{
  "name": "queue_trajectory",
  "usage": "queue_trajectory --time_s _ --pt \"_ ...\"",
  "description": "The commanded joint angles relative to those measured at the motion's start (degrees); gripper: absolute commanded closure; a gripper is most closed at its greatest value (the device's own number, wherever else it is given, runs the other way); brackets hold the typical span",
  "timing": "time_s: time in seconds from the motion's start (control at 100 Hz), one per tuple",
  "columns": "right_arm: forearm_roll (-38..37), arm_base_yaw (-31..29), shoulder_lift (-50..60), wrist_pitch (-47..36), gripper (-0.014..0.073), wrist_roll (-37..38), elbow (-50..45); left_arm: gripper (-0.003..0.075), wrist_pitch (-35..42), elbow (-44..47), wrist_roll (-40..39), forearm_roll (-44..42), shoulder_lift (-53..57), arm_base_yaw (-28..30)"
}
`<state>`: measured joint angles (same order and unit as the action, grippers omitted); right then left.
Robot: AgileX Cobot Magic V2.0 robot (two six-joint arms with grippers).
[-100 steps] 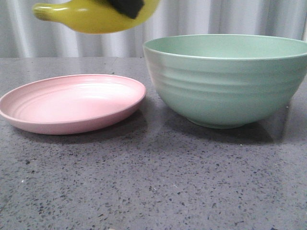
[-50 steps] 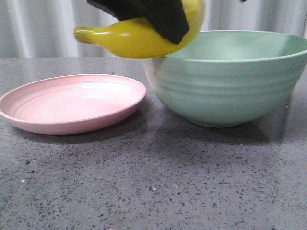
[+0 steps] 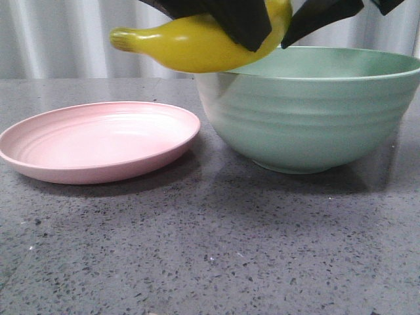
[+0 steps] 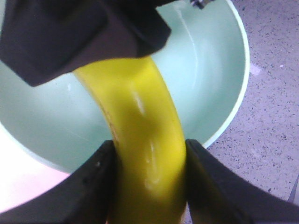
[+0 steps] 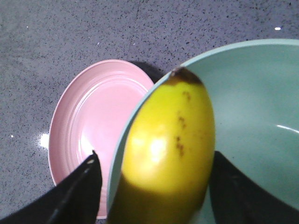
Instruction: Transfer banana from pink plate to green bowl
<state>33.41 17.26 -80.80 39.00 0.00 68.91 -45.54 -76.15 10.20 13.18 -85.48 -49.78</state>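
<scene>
The yellow banana (image 3: 190,46) hangs in the air over the left rim of the green bowl (image 3: 308,118), with its stem pointing left. In the front view black fingers (image 3: 236,23) cover its right part. My left gripper (image 4: 149,142) is shut on the banana (image 4: 140,107), with both fingers pressed against its sides above the bowl (image 4: 210,70). My right gripper (image 5: 155,156) is open, and the banana's dark-tipped end (image 5: 168,140) lies between its fingers with a gap on one side. The pink plate (image 3: 98,141) is bare and also shows in the right wrist view (image 5: 93,116).
Plate and bowl stand side by side on a grey speckled tabletop (image 3: 210,249), the bowl on the right. A pale curtain (image 3: 65,39) hangs behind them. More black fingers (image 3: 321,16) reach in over the bowl at the top right.
The banana has moved right and down, from above the plate to over the bowl's left rim. More black fingers have come into view at the top right.
</scene>
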Motion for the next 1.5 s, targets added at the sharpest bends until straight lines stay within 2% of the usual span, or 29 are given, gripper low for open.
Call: queue_trajectory --time_s 0.0,0.15,0.27,0.38,0.66,0.81,0.89,1.0,1.17,1.24,1.49 --pt "1.73 0.09 1.67 -2.34 0.0335 0.00 1.99 0.0498 4.70 -2.09 0.16 1.40 2.06 -0.54" --pt "1.73 0.09 1.86 -2.02 0.0550 0.00 1.99 0.0464 5.28 -2.19 1.45 1.40 2.06 -0.54" --pt "2.35 -0.19 2.53 -2.02 0.0627 0.00 1.99 0.0404 5.49 -2.19 1.45 1.40 2.06 -0.54" --pt "2.35 -0.81 3.63 -3.04 0.0637 0.00 1.99 0.0360 4.92 -3.14 1.45 1.40 2.06 -0.54" --pt "2.05 -8.56 5.96 -3.18 0.0637 0.00 5.16 0.0360 4.07 -10.14 1.45 1.40 2.06 -0.54" --pt "-5.59 -10.56 4.79 -4.68 0.0637 -0.41 5.18 0.0363 4.20 -11.77 1.45 1.40 2.06 -0.54" --pt "-7.34 -10.41 3.17 -3.57 0.0636 -1.34 5.18 0.0363 4.20 -11.77 1.45 1.40 2.06 -0.54" --pt "-7.34 -9.19 0.86 -3.29 0.0578 -3.20 5.18 0.0363 4.30 -11.77 1.45 1.40 2.06 -0.54" --pt "-7.44 -7.14 -0.75 -5.39 0.0318 -3.68 5.18 0.0363 4.40 -11.77 1.45 1.40 2.06 -0.54" --pt "-7.59 -6.87 -0.88 -5.77 0.0241 -3.68 5.18 0.0363 4.40 -11.77 1.45 1.40 2.06 -0.54" --pt "-8.69 -6.87 -0.88 -7.14 0.0219 -3.68 5.18 0.0363 4.40 -11.77 1.45 1.40 2.06 -0.54"
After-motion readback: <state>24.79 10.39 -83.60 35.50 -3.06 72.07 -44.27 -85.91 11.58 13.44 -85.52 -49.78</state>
